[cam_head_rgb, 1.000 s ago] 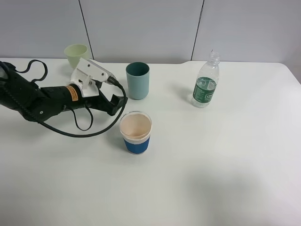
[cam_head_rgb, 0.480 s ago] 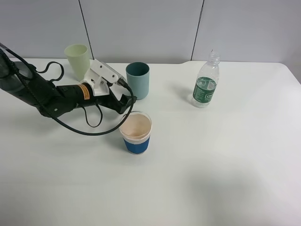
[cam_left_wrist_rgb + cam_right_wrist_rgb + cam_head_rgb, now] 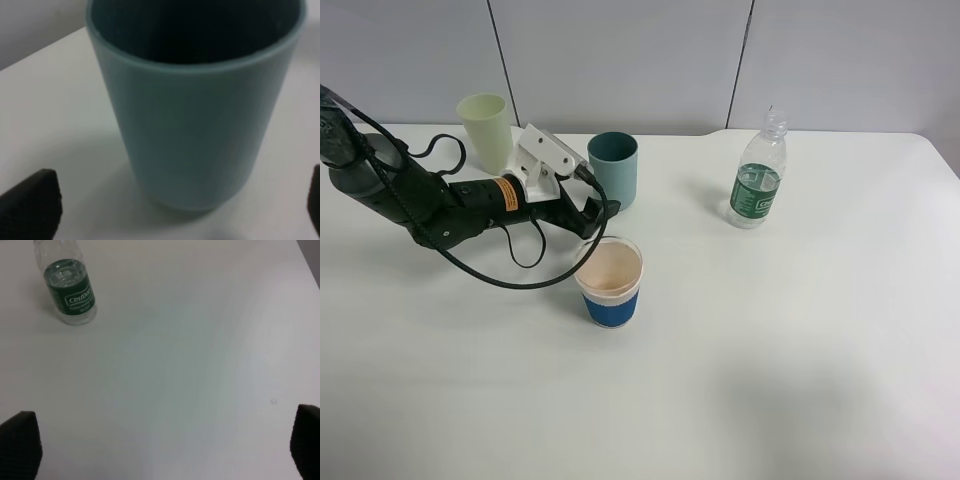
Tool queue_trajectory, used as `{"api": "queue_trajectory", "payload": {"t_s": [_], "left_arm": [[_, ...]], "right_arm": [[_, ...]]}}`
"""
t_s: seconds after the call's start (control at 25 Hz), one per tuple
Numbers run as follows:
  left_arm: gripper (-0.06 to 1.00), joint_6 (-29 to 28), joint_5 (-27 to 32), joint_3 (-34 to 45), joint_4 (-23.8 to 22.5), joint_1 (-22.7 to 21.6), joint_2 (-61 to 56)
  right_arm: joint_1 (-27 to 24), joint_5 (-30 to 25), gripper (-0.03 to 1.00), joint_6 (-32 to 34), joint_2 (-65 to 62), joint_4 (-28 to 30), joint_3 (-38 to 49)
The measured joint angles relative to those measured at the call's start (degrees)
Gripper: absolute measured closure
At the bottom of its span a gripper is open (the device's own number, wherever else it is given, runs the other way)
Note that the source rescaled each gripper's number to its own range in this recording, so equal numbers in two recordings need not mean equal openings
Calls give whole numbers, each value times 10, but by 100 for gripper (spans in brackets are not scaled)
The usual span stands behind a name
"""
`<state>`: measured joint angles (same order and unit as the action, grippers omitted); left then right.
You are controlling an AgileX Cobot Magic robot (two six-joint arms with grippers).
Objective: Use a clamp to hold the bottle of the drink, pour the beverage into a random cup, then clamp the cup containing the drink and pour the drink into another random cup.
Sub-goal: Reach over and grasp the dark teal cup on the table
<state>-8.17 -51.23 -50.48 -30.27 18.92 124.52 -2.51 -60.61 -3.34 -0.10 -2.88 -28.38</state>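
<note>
Apparently the task stands at its second half, with the cup-to-cup pour not yet begun. The bottle (image 3: 758, 180) stands upright on the table (image 3: 800, 330), well apart on the right side, with no gripper on it. From the high camera there seems to be clear liquid low inside it, about level with the green label.

The left gripper (image 3: 598, 213) lies low over the table with its tips just beside the foot of the teal cup (image 3: 613, 172). Its jaws are spread wide. In the left wrist view the cup fills the space ahead, with one dark fingertip out to either side of it, so the cup is lined up between them but not clamped. I cannot tell whether the tips have passed the cup's wall or stop just short of it. The cup's inside shows only dark, so whether the beverage is in it cannot be read from here. That the bottle is set down and the arm is at this cup suggests to me that the first pour is done.

The blue-banded cup (image 3: 610, 283) stands just in front of the gripper, upright, its peach inside looking dry. The pale yellow-green tumbler (image 3: 485, 122) stands at the back, behind the arm. The right gripper (image 3: 163, 440) is also spread and holds nothing, looking down on bare table with the bottle far ahead.

Left to do: close on the teal cup, lift it, and tip it into the blue-banded cup.
</note>
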Motion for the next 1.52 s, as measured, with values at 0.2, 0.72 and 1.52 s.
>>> {"api": "queue_trajectory", "payload": {"t_s": [0.2,0.72,1.52], "left_arm": [[-6,-1,-2,-17,-2,0,0],[-6,-1,-8,-21,-8,0,15],[-6,-60,-12,-91,-48,0,47]], "right_arm": [[0,0,-3,0,0,0,0],[0,0,-3,0,0,0,0],[0,0,-3,0,0,0,0]]}}
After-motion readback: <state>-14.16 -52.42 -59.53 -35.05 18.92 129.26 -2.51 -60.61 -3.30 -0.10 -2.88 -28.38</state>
